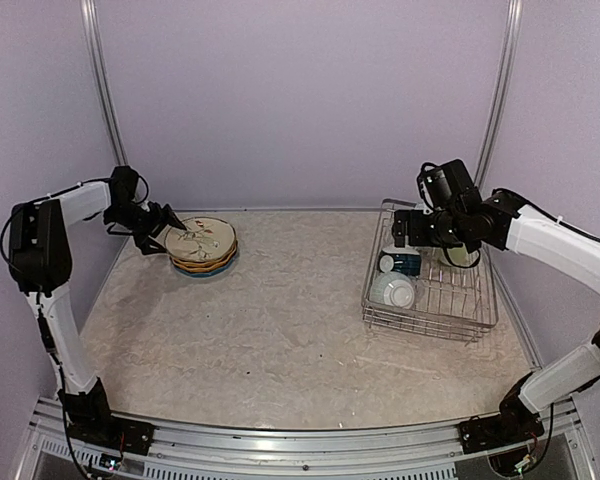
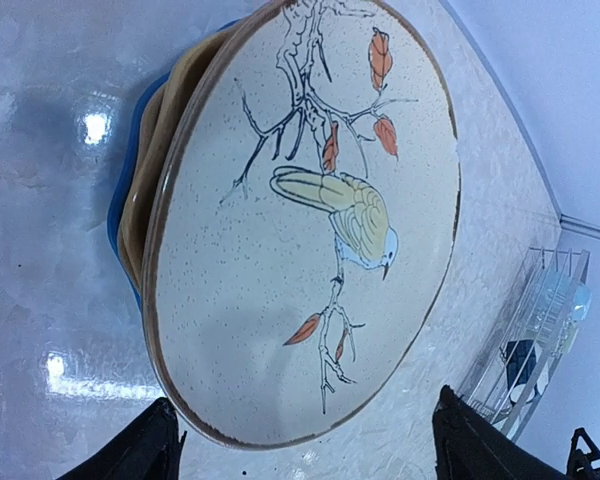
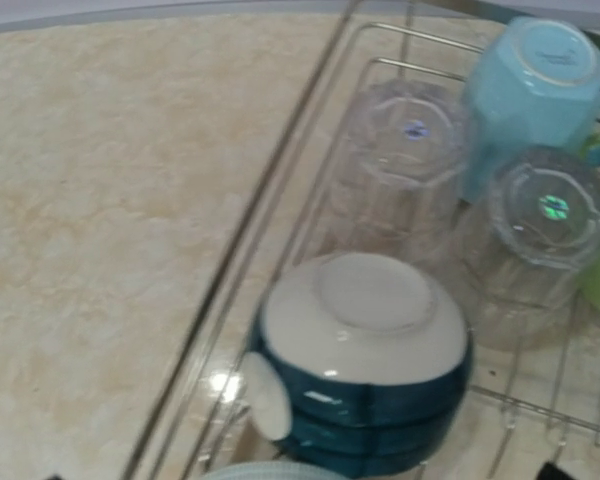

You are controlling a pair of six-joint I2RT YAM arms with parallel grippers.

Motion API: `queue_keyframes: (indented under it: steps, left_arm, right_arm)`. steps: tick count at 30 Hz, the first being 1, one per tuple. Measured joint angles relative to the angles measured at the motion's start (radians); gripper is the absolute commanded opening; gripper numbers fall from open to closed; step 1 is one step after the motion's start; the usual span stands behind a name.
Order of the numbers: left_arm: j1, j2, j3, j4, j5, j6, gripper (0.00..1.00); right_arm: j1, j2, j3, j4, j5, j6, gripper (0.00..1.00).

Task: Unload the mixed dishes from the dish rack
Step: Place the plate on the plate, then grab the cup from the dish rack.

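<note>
While the left pincer (image 1: 177, 226) gapes beside stacked plates (image 1: 202, 242), the right pincer (image 1: 400, 234) hangs released above the dish rack (image 1: 426, 323).

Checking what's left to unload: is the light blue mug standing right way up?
No, the light blue mug sits upside down, its base facing the camera.

The top view looks down from high behind the near edge across the whole table (image 1: 280, 340). The left wrist view hangs close over the plates (image 2: 300, 220), facing the distant rack (image 2: 535, 330). The right wrist view looks steeply down into the rack, near a bowl (image 3: 365, 360). All three views show the rack.
</note>
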Motion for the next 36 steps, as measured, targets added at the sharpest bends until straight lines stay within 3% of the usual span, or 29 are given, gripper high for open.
queue_keyframes:
  steps: [11,18,27,36]
  left_arm:
    - [-0.003,-0.138,-0.002,0.014,-0.015,0.005,0.93]
    - [-0.036,-0.213,-0.018,0.041,-0.004,0.006,0.95]
    - [-0.150,-0.236,-0.029,0.047,0.018,0.006,0.94]
    - [-0.190,-0.238,-0.029,0.047,0.038,0.006,0.94]
  right_arm:
    - [-0.140,0.021,-0.013,0.003,-0.049,-0.002,0.98]
    - [-0.263,0.116,-0.011,0.036,-0.100,-0.025,0.82]
    - [-0.328,0.295,0.089,0.061,-0.132,-0.059,0.83]
    - [-0.342,0.423,0.173,0.076,-0.126,-0.069,0.83]
